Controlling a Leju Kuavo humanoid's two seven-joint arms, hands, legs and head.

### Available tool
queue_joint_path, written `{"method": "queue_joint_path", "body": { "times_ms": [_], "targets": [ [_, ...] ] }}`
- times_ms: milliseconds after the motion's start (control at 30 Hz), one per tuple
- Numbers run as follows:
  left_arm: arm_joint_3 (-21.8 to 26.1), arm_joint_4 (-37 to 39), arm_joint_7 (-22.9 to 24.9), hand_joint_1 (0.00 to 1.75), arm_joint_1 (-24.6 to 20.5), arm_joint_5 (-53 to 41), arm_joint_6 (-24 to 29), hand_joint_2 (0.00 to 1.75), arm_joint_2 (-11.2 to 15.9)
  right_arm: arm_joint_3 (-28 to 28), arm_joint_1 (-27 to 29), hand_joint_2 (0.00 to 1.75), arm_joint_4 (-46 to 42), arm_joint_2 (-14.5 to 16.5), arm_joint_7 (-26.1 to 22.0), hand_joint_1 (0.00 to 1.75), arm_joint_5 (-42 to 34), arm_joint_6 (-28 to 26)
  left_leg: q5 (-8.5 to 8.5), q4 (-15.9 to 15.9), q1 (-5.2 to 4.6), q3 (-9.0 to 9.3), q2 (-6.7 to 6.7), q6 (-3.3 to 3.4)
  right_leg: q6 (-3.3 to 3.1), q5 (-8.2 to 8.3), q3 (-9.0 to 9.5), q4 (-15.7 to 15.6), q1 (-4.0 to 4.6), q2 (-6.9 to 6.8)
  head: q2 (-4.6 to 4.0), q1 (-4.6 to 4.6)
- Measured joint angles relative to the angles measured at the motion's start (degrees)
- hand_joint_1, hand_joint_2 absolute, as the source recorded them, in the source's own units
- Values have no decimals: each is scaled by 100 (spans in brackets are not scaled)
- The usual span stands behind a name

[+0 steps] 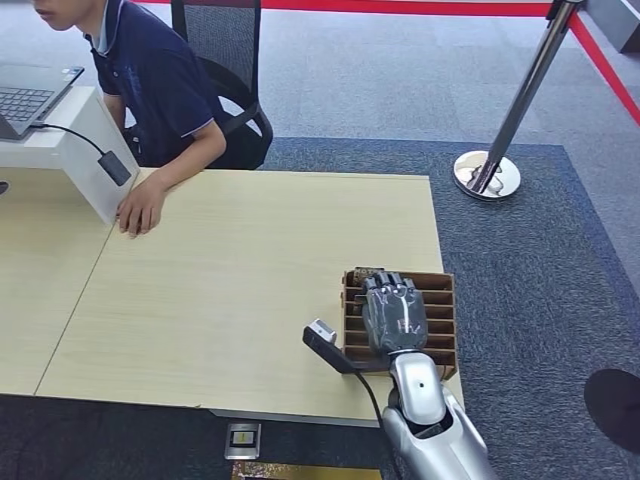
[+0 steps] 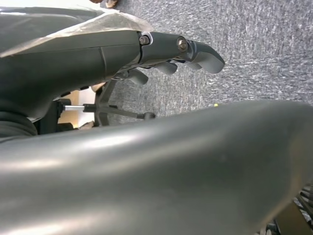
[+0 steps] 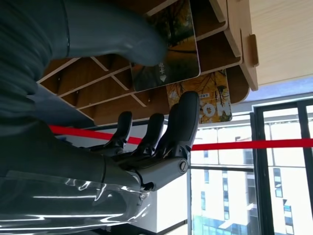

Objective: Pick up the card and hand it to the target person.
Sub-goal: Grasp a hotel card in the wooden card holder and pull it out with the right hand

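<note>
Cards with a glossy autumn-tree print [image 3: 176,46] stood in the slots of a brown slotted wooden rack [image 1: 445,300] at the near right corner of the pale wood-grain table [image 1: 241,280]. In the right wrist view one card leaned across the dividers, and a second card with yellow foliage [image 3: 214,98] sat just beside it at the rack's end. Right hand [image 1: 392,312] – dark, under a clear plastic cover – rested over the rack, palm down. In the right wrist view its thick grey thumb [image 3: 122,36] lay against the face of the leaning card and its darker fingers [image 3: 184,117] curled along the rack's far edge, close to the yellow card. Whether the card was actually pinched or only touched could not be told from these pictures. A small black camera on a stalk [image 1: 323,338] jutted from the wrist beside the rack. Left hand [image 2: 173,54] appeared in the left wrist view above grey carpet [image 2: 258,49], fingers loosely curled with nothing between them. A person in a dark blue polo shirt [image 1: 158,85] sat on a black mesh office chair [image 1: 226,70] at the far left of the table, one hand [image 1: 141,208] flat on the tabletop next to a white stand [image 1: 83,150] carrying an open laptop [image 1: 30,100]. A chrome stanchion [image 1: 498,150] with red belts [image 1: 407,8] stood on the carpet – well apart from the rack.
</note>
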Motion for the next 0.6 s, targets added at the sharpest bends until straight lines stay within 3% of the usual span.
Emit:
{"method": "queue_joint_path", "body": {
  "times_ms": [467,600],
  "targets": [
    [0,0,-16,0,0,-21,1,0,2,-145,-18,175,177,33,-37,88,-120,-127,0,0,0,3,0,0,0,0,1,0,0,0,0,1],
    [0,0,-17,0,0,-37,4,0,2,-185,-9,175,175,34,-53,119,-129,-107,1,0,0,3,0,0,0,0,1,0,0,0,-1,1]
  ]
}}
